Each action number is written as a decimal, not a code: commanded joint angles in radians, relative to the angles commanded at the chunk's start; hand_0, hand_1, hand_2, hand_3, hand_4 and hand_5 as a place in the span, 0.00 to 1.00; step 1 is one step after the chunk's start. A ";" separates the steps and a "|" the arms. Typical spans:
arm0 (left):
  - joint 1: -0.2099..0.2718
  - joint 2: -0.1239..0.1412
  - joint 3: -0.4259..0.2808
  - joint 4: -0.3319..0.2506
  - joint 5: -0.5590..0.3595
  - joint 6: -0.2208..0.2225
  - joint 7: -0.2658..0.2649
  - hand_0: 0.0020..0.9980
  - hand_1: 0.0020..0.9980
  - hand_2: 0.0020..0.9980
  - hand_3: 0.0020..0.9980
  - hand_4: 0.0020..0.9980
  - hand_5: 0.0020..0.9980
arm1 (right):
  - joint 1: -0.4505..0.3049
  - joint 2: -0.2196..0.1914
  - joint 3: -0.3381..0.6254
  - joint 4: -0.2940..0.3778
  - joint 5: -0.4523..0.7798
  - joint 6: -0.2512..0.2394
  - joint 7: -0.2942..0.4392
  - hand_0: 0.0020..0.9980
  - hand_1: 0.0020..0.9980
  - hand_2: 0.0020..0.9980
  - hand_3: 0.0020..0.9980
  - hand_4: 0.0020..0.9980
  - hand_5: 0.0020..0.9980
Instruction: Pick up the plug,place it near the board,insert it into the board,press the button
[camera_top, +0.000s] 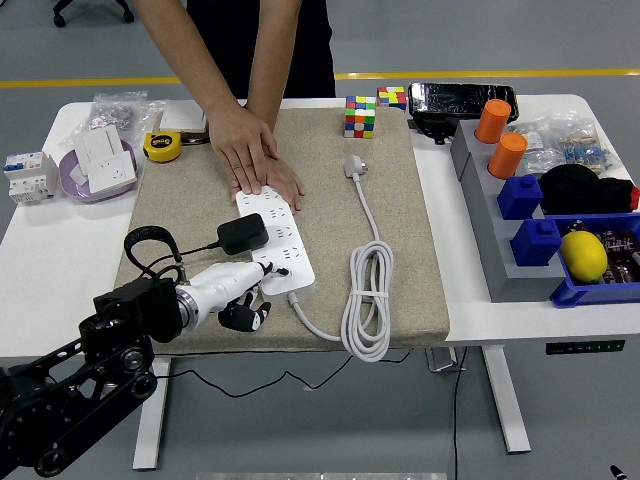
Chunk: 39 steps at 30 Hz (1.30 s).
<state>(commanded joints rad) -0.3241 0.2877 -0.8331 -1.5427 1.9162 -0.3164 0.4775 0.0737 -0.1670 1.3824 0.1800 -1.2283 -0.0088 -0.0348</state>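
Your left hand (240, 290), low and left of centre, reaches one white finger onto the near end of the white rectangular power strip (275, 237), its other fingers curled under, gripping nothing. The strip's long axis runs from there up toward the person's hands (255, 155) pressing its far end. The black plug adapter (243, 233) sits inserted in the strip, cable trailing left.

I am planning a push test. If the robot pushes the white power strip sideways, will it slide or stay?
The power strip would probably stay: a person's hand presses its far end, and the felt mat beneath looks grippy. Its coiled cable seems floppy, so it would likely trail loosely.
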 joint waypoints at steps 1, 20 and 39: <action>0.000 0.001 0.002 0.001 0.000 -0.002 0.000 0.16 0.07 0.15 0.85 0.41 0.10 | 0.000 0.000 0.001 0.000 0.000 0.000 0.000 0.85 0.78 0.77 0.81 1.00 1.00; 0.071 -0.024 -0.087 -0.131 0.094 0.194 -0.134 0.25 0.11 0.15 0.54 0.66 0.24 | 0.002 0.003 0.004 0.000 -0.002 0.000 0.001 0.85 0.78 0.77 0.81 1.00 1.00; 0.138 -0.017 -0.145 -0.145 -0.008 0.175 -0.251 0.51 0.58 0.58 0.85 0.88 0.45 | -0.002 0.003 0.006 0.000 -0.006 0.001 0.001 0.85 0.78 0.77 0.81 1.00 1.00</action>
<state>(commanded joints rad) -0.1857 0.2711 -0.9785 -1.6881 1.9080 -0.1415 0.2263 0.0714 -0.1641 1.3887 0.1800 -1.2346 -0.0078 -0.0342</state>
